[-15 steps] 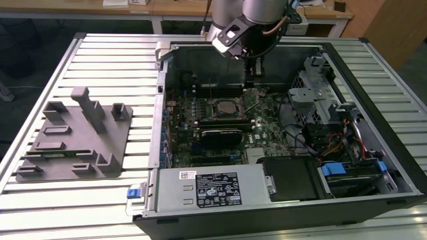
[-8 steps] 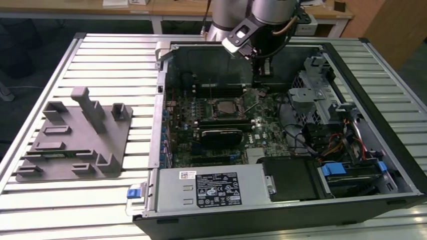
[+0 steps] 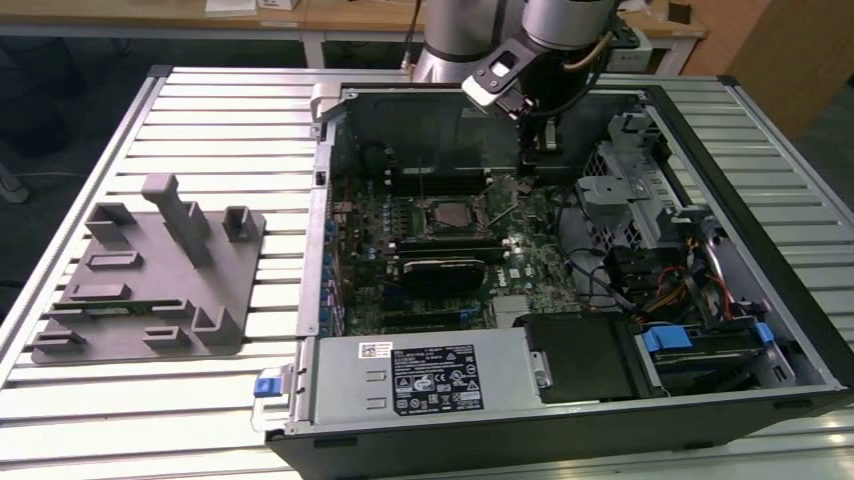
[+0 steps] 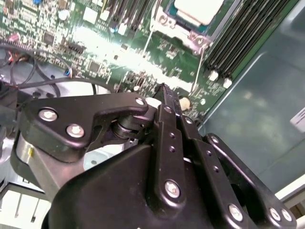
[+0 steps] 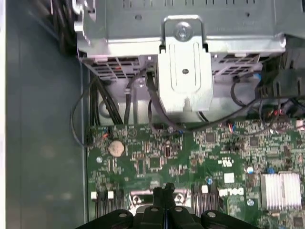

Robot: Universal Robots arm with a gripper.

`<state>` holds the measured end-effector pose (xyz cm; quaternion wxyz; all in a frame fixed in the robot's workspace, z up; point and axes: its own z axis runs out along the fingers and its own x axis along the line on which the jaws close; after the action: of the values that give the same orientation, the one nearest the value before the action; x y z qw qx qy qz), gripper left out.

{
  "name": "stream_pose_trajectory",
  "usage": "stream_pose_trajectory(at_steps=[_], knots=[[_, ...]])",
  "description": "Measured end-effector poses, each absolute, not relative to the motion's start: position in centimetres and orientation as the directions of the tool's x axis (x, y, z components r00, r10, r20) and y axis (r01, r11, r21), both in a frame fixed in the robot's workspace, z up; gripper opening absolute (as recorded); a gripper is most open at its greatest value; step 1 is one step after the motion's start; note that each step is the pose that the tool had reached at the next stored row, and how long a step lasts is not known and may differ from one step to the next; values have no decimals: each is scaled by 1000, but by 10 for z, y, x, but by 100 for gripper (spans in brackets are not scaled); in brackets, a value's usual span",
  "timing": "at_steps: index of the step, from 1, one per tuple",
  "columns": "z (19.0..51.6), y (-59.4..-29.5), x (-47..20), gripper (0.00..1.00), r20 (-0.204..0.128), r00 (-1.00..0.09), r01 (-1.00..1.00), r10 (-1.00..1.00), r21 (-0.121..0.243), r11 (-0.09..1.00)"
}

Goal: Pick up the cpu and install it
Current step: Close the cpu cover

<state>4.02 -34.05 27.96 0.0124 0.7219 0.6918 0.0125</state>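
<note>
The pincer (image 3: 530, 172) hangs inside an open computer case (image 3: 747, 150) that lies on the slatted metal counter (image 3: 80, 400). In both wrist views its black fingertips (image 4: 164, 90) are pressed together with nothing between them, just above the green motherboard (image 5: 157, 162).

The cpu (image 3: 447, 212) is seated in its socket on the motherboard, near the pincer but apart from it, towards the exterior view's left of the fingertips. In the second wrist view its pale metal top (image 4: 199, 8) shows beyond the tips, with the thin wire socket lever (image 4: 196, 71) lying between the two.

In the first wrist view a round coin battery (image 5: 116, 148), a finned silver heatsink (image 5: 281, 191) and a metal drive bracket (image 5: 185, 71) lie ahead of the pincer.

Well apart from the pincer, the power supply (image 3: 347, 385) carries a large black printed label (image 3: 416, 378). A smaller white label (image 4: 300, 119) sits on the case wall. A grey plastic tray (image 3: 147, 290) with upright posts stands on the counter outside the case.
</note>
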Motion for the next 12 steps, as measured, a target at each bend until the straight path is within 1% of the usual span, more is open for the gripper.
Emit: stream_pose_trajectory(at_steps=[12], knots=[[260, -341, 52, 11, 1, 43, 999, 999, 26, -43]])
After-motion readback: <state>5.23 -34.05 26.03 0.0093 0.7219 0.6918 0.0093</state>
